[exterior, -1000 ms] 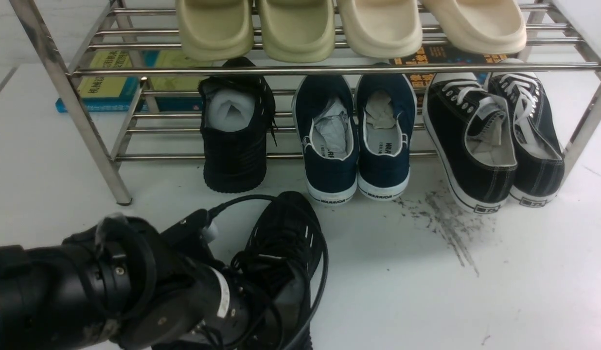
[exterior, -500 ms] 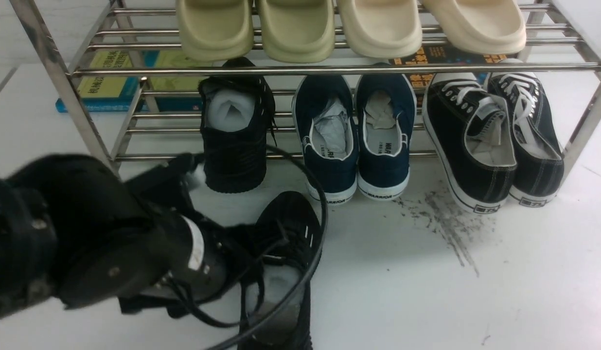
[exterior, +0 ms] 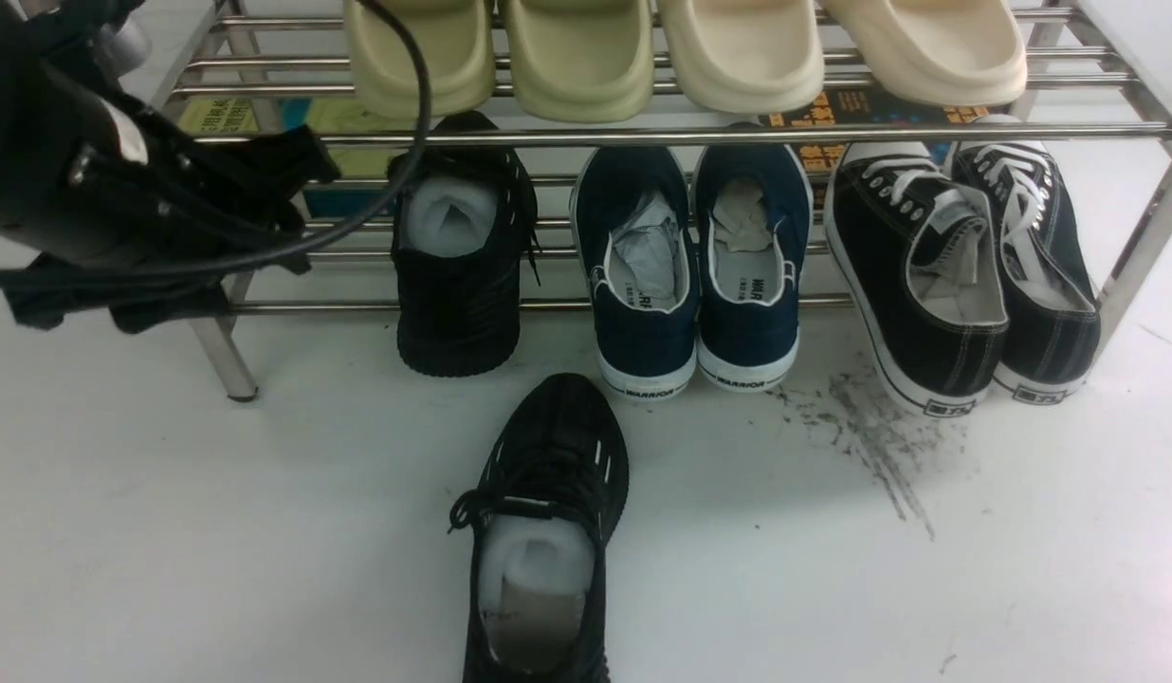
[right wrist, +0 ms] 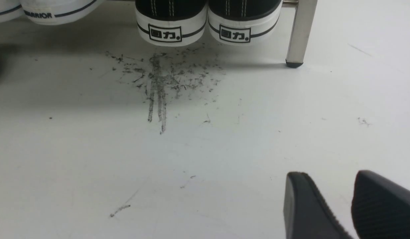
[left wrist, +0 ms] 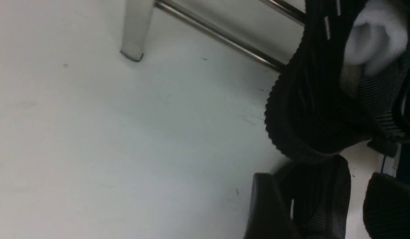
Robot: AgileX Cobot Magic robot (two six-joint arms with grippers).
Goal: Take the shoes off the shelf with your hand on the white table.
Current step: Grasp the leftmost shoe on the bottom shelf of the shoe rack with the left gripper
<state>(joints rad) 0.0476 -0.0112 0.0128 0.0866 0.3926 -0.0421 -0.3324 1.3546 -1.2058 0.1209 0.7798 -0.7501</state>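
One all-black shoe (exterior: 548, 531) lies on the white table (exterior: 927, 588) in front of the shelf (exterior: 643, 136), toe toward it, white stuffing showing. Its mate (exterior: 458, 275) sits on the lower tier at the left, heel hanging over the front bar; it also shows at the upper right of the left wrist view (left wrist: 317, 126). My left gripper (exterior: 283, 213) hangs raised at the shelf's left end, just left of that shoe. It is open (left wrist: 354, 176), with the table shoe's toe showing between its fingers close to the shelf shoe's heel. My right gripper (right wrist: 337, 179) is open over bare table, holding nothing.
A navy Warrior pair (exterior: 690, 275) and a black canvas white-laced pair (exterior: 965, 275) sit on the lower tier. Beige slippers (exterior: 681, 52) fill the upper tier. Books (exterior: 216, 114) lie behind. Dark scuff marks (exterior: 870, 446) stain the table. The shelf's left leg (exterior: 221, 356) stands under my left arm.
My left gripper has let go of the shoe on the table, opened, and risen up and back to the shelf's left end. That shoe lies where it was set.
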